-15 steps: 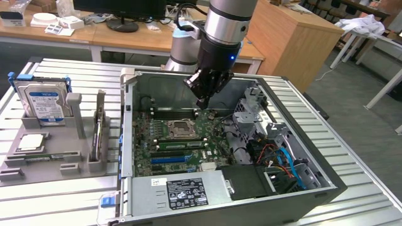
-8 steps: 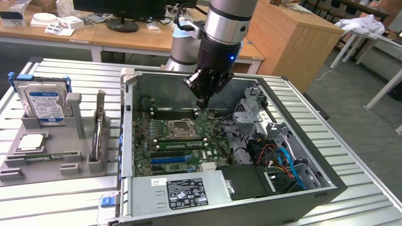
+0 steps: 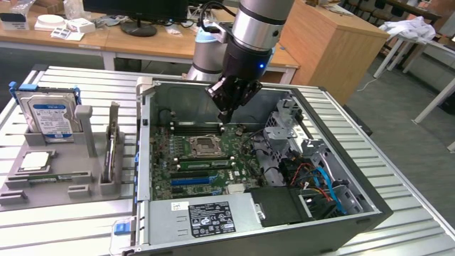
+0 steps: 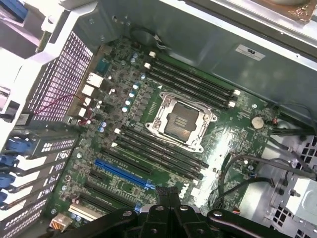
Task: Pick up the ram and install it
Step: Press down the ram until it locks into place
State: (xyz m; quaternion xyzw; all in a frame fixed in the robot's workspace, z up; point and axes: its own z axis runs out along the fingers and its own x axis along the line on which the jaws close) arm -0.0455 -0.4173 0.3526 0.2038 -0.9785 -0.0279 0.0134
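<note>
Green and thin, the ram (image 3: 51,176) lies flat in a groove of the grey holder (image 3: 39,192) at the lower part of the exterior view's left, outside the computer case (image 3: 213,90) and well apart from the gripper (image 3: 226,113). Just above it in the frame a square silver chip (image 3: 35,160) sits in its own recess, and behind that a hard drive (image 3: 51,114) with a blue label stands upright in the holder. The holder rests on a slatted metal table (image 3: 71,226), beside the open case. Inside the case lies the motherboard (image 3: 213,160), with an open processor socket (image 3: 202,144) in its middle and rows of long black slots (image 3: 195,128) on either side of the socket. The gripper hangs over the motherboard near the upper row of slots, its jaws pressed together with nothing visible between them. In the wrist view the closed gripper (image 4: 168,193) hovers above the board (image 4: 124,114), with the socket (image 4: 181,121), the empty black slots (image 4: 193,82) and a blue slot (image 4: 124,173) in sight.
</note>
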